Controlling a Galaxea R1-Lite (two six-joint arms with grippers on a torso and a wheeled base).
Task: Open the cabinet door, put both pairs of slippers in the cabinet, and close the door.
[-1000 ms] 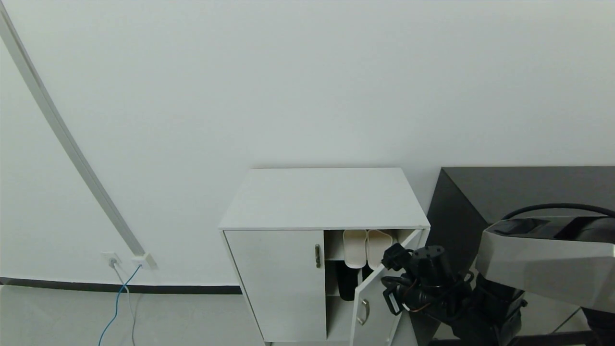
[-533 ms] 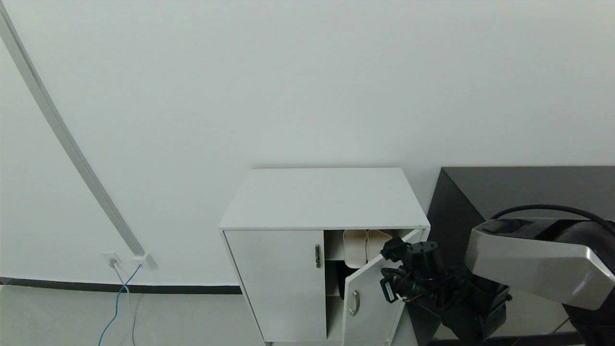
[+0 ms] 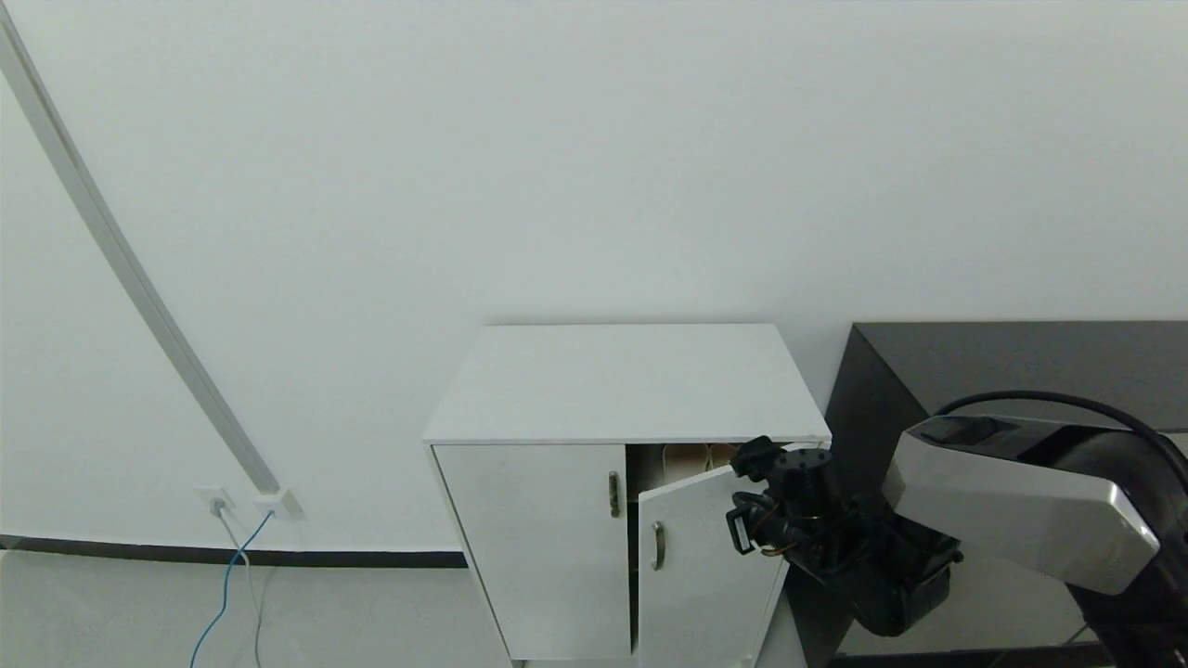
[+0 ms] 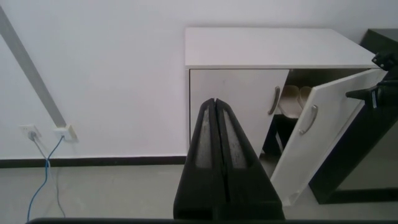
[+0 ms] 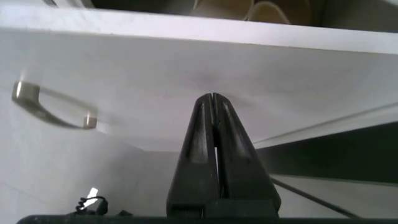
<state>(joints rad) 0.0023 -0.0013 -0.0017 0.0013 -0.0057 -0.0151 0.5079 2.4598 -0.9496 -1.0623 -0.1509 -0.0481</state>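
White board is seen throughout the cabinet (image 3: 622,380), which is stood against the wall. Its left door (image 3: 534,547) is shut and its right door (image 3: 701,566) is swung most of the way to, with a narrow gap left on the side of the handle (image 3: 657,545). The opening step is judged done, since that door is off its frame.

A pale pair of slippers (image 4: 297,98) is seen lying side by side on the upper shelf inside, so at least that half of the stowing is taken as finished. Beneath the shelf a dark patch is shown in the left wrist view, but it cannot be told whether this is the second pair.

The right end effector (image 5: 213,98) is pressed together with nothing pinched. As far as can be judged, its tip is set against the outer face of the right door, high up and towards the hinge side. The left end effector (image 4: 216,104) is likewise pressed together and empty, and is held well apart from the cabinet, in front of it.

The closing of the door is judged to be the step in hand, and nearly the last one. The door is yet to be pushed flush with its neighbour, and the arm is then to be drawn clear.
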